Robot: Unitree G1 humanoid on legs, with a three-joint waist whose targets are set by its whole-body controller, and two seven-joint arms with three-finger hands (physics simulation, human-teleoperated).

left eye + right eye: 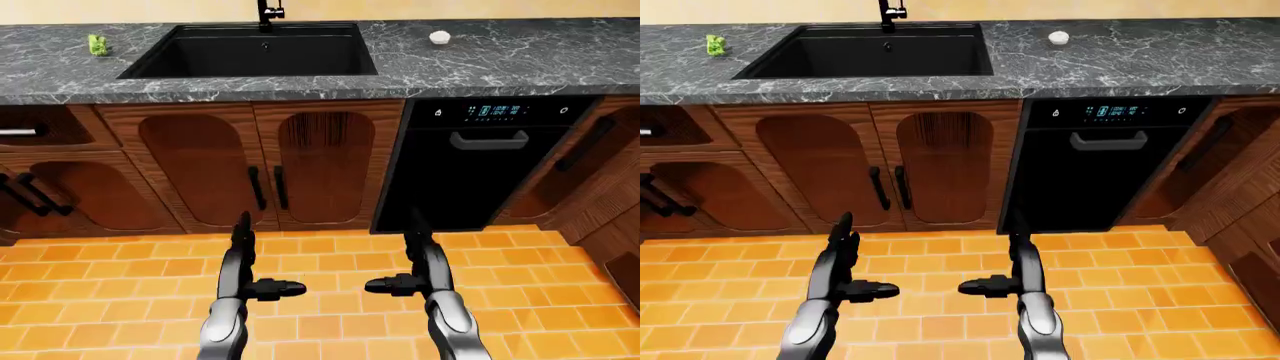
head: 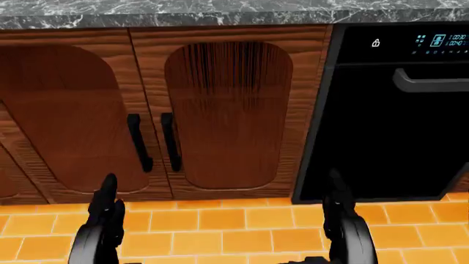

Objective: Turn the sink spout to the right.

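A black sink [image 1: 255, 51] is set into the dark marble counter [image 1: 500, 60] at the top of the left-eye view. Only the base of the black faucet [image 1: 268, 13] shows at the sink's top edge; the spout is cut off by the frame. My left hand [image 1: 252, 262] and right hand [image 1: 405, 259] hang low over the orange tile floor, far below the counter, fingers spread and holding nothing. Both stand well short of the sink.
Two wooden cabinet doors [image 1: 255, 169] with black handles sit under the sink. A black dishwasher [image 1: 485, 161] stands to their right. A green object [image 1: 98, 44] lies left of the sink, and a small white object [image 1: 439, 37] lies right of it.
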